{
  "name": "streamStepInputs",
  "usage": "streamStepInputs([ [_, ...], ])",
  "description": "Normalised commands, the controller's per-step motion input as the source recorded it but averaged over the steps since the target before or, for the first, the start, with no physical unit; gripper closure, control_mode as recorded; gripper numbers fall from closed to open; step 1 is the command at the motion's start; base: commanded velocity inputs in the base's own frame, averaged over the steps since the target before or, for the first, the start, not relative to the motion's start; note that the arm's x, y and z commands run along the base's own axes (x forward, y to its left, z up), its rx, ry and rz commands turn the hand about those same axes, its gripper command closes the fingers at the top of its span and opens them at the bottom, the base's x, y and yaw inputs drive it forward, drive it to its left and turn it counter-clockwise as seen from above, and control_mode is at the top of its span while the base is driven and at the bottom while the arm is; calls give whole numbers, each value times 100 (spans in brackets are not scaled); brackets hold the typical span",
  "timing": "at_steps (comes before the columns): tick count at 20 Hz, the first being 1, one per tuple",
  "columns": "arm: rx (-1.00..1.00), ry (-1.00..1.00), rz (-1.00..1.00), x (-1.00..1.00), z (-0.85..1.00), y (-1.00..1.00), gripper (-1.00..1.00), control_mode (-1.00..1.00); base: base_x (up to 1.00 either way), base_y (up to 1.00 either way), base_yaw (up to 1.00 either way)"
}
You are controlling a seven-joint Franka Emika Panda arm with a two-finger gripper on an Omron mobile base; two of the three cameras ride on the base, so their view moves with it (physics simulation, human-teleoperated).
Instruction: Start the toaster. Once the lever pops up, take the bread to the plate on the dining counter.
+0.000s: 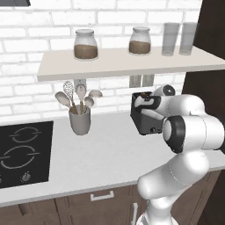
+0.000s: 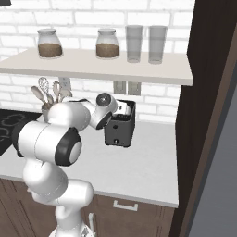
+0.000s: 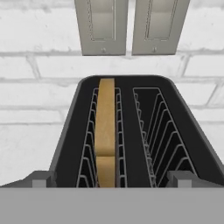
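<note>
in the left base view the toaster stands on the counter behind the arm, in the right base view the gripper hangs over it, and in the hand view the jaws stand spread and empty above the bread, upright in the left slot, probably light, stiff and crumbly, best pinched across its thin top edge.

The toaster is black with pale grey wire racks in its slots, and the bread standing in one is golden brown. The wall is white brick, the surface pale grey-white, the hob black with light ring markings.
</note>
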Motion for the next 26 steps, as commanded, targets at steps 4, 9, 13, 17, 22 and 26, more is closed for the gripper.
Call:
streamStepInputs([
  [4,0,2,0,6,0,0,-100,-100,0,0,0],
  [9,0,6,0,13,0,0,-100,-100,0,0,0],
  [13,0,9,0,17,0,0,-100,-100,0,0,0],
  [17,0,7,0,6,0,0,-100,-100,0,0,0],
  [22,0,4,0,1,0,0,-100,-100,0,0,0],
  [26,0,2,0,0,0,0,-100,-100,0,0,0],
])
